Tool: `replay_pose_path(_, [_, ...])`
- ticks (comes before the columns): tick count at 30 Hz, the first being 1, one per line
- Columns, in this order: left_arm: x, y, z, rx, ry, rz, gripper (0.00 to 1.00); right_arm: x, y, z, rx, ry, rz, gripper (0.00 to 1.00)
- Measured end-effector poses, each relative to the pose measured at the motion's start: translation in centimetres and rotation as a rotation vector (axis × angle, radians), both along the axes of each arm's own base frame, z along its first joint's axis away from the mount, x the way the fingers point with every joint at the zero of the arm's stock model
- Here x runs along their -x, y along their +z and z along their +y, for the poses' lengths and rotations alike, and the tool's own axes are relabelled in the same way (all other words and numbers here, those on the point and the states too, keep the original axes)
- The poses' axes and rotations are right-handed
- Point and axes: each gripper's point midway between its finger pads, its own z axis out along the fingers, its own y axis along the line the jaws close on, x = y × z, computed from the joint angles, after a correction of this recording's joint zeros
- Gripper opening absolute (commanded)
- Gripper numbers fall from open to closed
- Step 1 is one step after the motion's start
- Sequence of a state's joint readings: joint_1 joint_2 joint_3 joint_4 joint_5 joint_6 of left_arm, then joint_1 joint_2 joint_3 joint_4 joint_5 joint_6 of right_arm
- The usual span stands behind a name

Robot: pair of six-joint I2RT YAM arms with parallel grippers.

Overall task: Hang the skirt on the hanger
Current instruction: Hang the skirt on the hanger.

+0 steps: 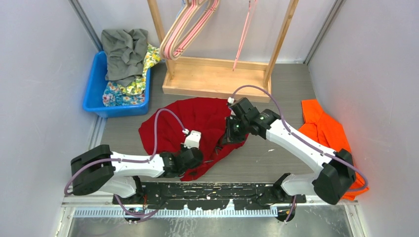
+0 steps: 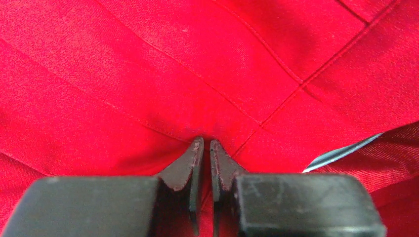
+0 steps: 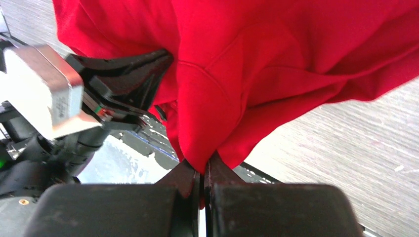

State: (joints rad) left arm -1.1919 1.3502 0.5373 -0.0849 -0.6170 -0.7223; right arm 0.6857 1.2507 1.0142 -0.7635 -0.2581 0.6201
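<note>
Right now the red skirt (image 1: 197,121) lies spread out on the grey table (image 1: 276,158). It is in the middle, just in front of the wooden rack (image 1: 217,79). 2 robot arms reach to it.

The left gripper (image 2: 206,148) is at the near edge of the skirt. Its 2 black fingers (image 2: 190,168) are pressed almost together with a little pinch of red cloth between them. The skirt's seams bunch up at the tips.

The right gripper (image 3: 202,170) is at the right side of the skirt. Its fingers are squeezed tight on a fold of the red cloth. That fold is held up off the table and comes to a point at the tips. From the right wrist, the white camera box (image 3: 42,89) on the left arm shows close beside the fold.

Pink hangers (image 1: 185,29) hang from the rack, behind the skirt and not touching it. A blue bin (image 1: 94,91) full of clothes sits at the back left. An orange cloth (image 1: 323,128) lies on the table at the right, well apart from the skirt.
</note>
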Motion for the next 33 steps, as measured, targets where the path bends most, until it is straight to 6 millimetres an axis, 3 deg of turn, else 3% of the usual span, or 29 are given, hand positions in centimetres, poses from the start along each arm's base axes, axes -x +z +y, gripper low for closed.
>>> replay_pose_path(6, [0.1,0.0,0.1,0.051,0.001,-0.018,0.09,-2.4,1.3,3.2,-0.007,0.028,-0.032,0.01])
replay_pose_path(13, [0.5,2.2,1.0,0.123,0.005,-0.077,0.09,-5.1,4.7,9.8,-0.039,0.112,-0.148,0.01])
replay_pose_path(18, [0.5,2.6,2.3,0.139,0.025,-0.104,0.09,-7.8,4.8,12.9,-0.035,0.118,-0.167,0.01])
replay_pose_path(20, [0.5,2.4,2.8,0.131,0.031,-0.107,0.08,-9.2,3.8,14.2,-0.018,0.118,-0.161,0.01])
replay_pose_path(24, [1.1,1.7,3.3,0.112,0.020,-0.089,0.08,-10.5,-0.7,15.3,0.041,0.113,-0.122,0.01])
replay_pose_path(28, [1.5,1.2,3.4,0.104,0.006,-0.073,0.08,-10.6,-5.2,15.0,0.092,0.107,-0.089,0.01])
replay_pose_path(33, [1.7,1.1,3.3,0.100,-0.003,-0.067,0.11,-10.8,-8.8,15.6,0.121,0.117,-0.079,0.01])
